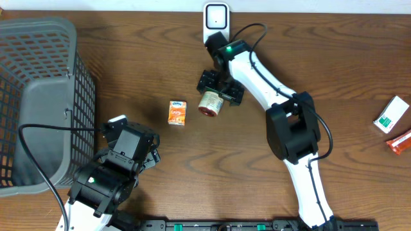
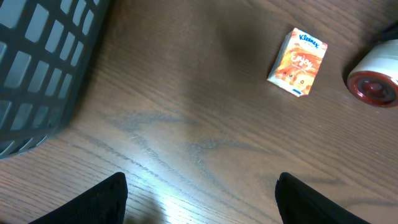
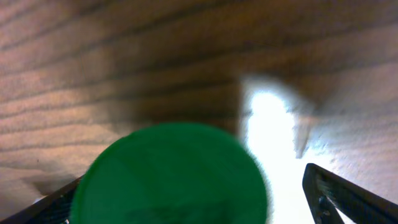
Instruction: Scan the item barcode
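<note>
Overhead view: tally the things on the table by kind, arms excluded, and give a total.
Grey basket: 1
White scanner: 1
Orange Kleenex pack: 1
Cylindrical container: 1
White-and-green box: 1
Red packet: 1
Total: 6

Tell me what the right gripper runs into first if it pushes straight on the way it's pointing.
The green lid of the can: it sits right ahead of the right gripper, between the open jaws, and looks close, though the blurred wrist view leaves depth unclear.
</note>
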